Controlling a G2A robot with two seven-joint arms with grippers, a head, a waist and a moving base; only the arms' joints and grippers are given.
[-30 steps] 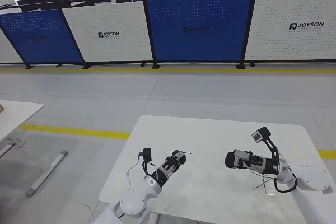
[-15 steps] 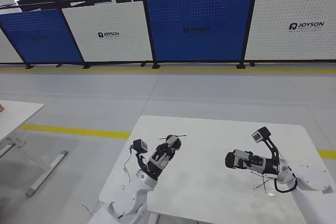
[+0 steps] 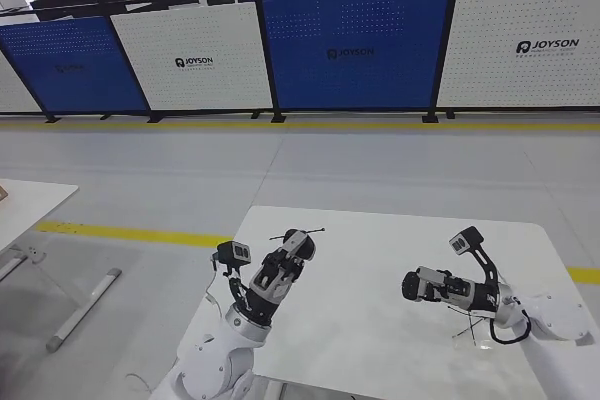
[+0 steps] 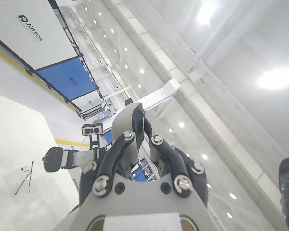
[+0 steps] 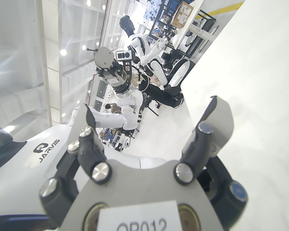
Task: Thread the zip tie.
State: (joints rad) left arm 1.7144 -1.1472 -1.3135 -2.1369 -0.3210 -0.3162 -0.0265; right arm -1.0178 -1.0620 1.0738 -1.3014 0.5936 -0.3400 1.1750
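Threading looks not yet begun: the left hand (image 3: 298, 239) is clamped on the zip tie (image 3: 317, 231), held crosswise above the tabletop (image 3: 380, 235). The right hand (image 5: 151, 111) gapes wide and empty above the tabletop, where spare ties (image 3: 468, 325) lie.

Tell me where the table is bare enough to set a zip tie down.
Bare: the wide middle of the table, between the left end effector, shut on a zip tie, and the open right end effector; also the far strip along its back edge. Crowded: the right side, where loose zip ties lie beside the right arm.
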